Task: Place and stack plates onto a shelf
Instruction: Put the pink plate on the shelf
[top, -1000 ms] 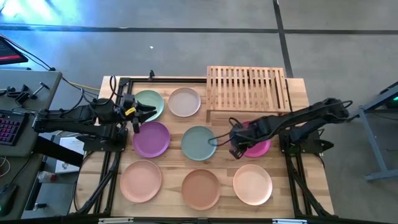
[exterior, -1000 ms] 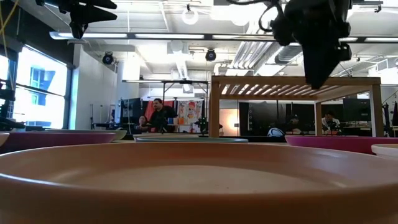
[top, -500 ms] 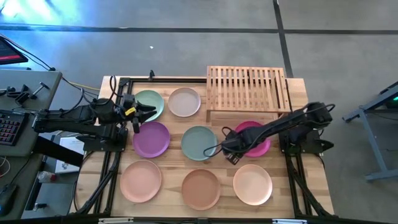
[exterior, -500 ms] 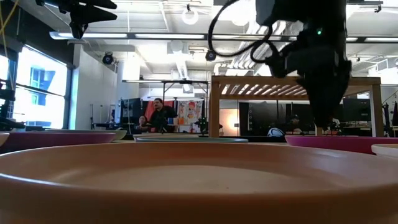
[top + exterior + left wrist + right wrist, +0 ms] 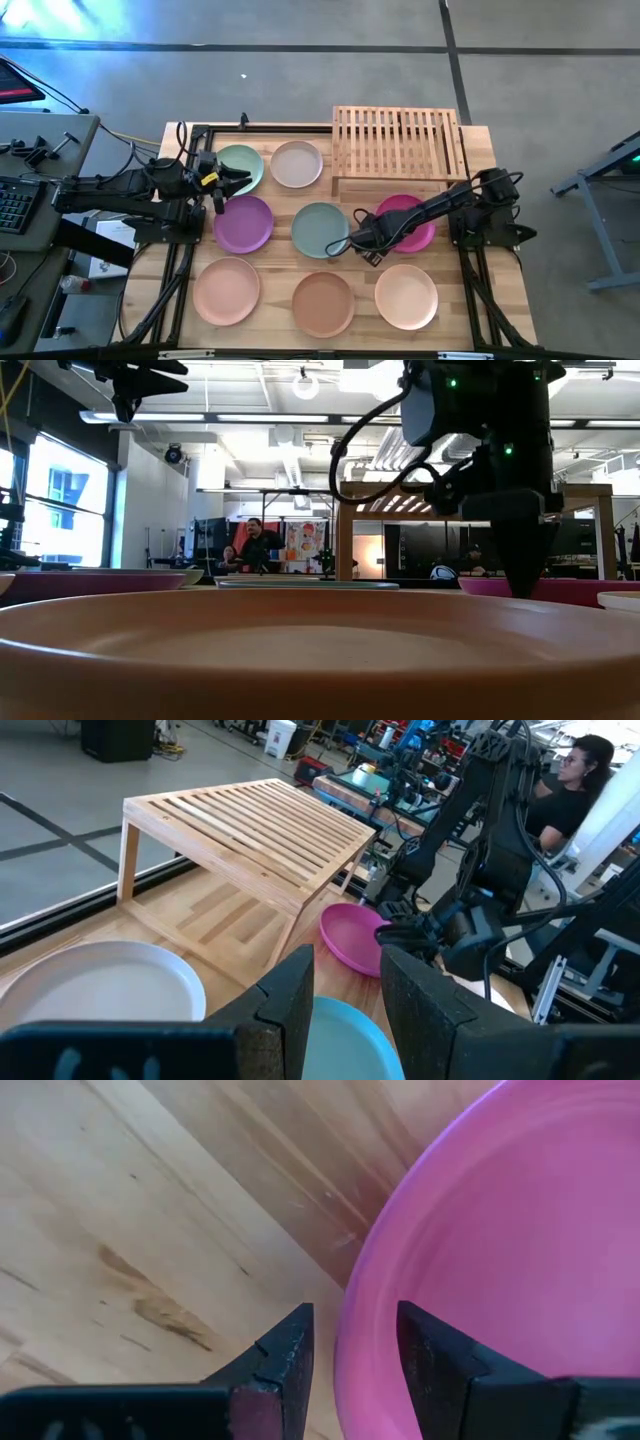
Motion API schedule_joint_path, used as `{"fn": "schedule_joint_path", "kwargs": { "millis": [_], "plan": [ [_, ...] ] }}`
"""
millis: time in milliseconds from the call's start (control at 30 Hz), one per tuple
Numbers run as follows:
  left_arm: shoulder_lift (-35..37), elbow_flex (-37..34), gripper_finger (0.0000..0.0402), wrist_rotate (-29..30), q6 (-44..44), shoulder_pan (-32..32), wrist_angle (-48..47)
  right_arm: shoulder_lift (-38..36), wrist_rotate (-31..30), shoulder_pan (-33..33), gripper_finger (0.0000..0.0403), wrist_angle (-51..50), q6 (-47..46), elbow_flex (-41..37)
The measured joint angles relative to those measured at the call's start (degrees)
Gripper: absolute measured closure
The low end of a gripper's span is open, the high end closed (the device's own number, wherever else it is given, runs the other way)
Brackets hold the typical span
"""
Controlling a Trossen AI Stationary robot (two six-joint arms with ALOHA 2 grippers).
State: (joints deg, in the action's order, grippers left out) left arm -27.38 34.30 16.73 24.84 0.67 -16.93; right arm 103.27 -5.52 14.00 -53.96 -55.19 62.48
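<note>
Right gripper (image 5: 352, 1355) dropped astride magenta plate (image 5: 500, 1250) rim.

The magenta plate (image 5: 520, 1230) looks smooth and matt; the table (image 5: 150, 1230) and slatted shelf (image 5: 250, 825) are pale, grained wood.
</note>
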Motion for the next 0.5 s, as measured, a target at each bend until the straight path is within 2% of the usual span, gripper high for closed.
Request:
{"fn": "schedule_joint_path", "kwargs": {
  "millis": [267, 500],
  "plan": [
    [0.0, 0.0, 0.0296, 0.22, -0.02, 0.02, -0.02, 0.02, -2.03, 0.04, 0.0279, 0.56, -0.08, -0.62],
    [0.0, 0.0, 0.0296, 0.24, -0.02, 0.02, -0.02, -0.03, 0.16, 0.19, 0.0287, 1.41, -1.52, -2.51]
  ]
}}
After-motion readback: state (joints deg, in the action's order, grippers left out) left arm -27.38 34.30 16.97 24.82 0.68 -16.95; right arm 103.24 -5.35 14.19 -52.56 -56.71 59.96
